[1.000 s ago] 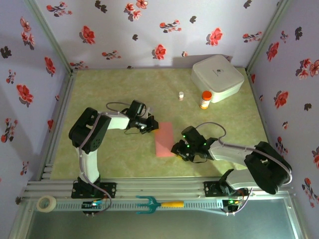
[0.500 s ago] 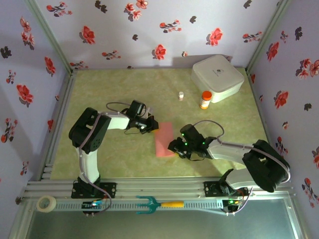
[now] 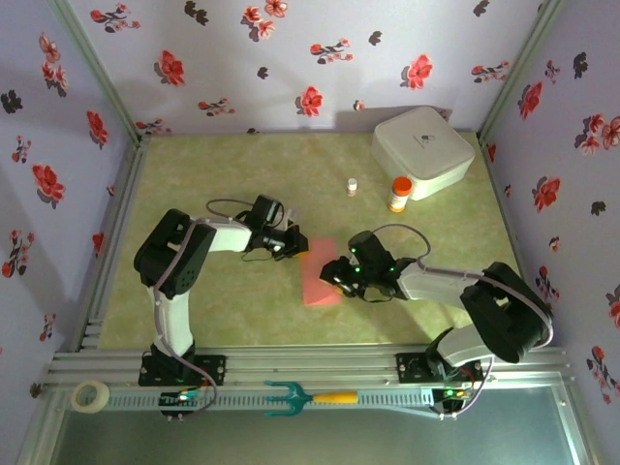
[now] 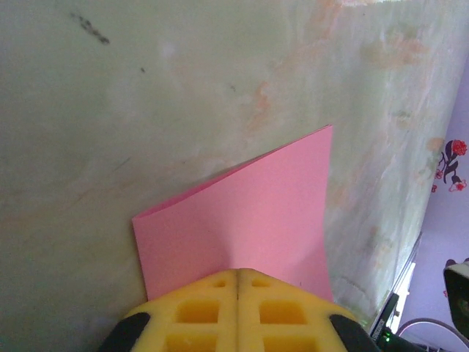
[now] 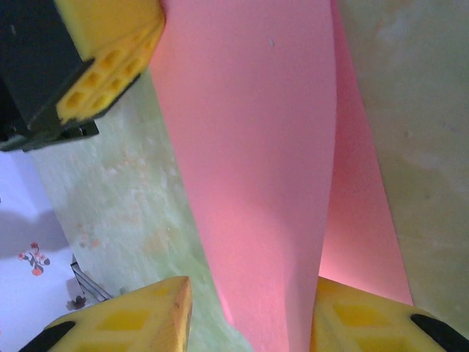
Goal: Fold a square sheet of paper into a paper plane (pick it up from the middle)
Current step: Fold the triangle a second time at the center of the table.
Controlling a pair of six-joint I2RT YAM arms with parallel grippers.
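We are watching the paper [image 3: 318,281] lying folded double between the arms, the left gripper [image 3: 294,244] pressing its closed tips on the far left edge while the right gripper [image 3: 336,275] is standing part open around the lifted top layer, not clamping it. We are judging the paper light, limp and quick to crease, best pinched gently at the loose near edge. The box [image 3: 422,145], bottle [image 3: 398,194] and vial [image 3: 352,186] are sitting well apart at far right, blocking nothing.
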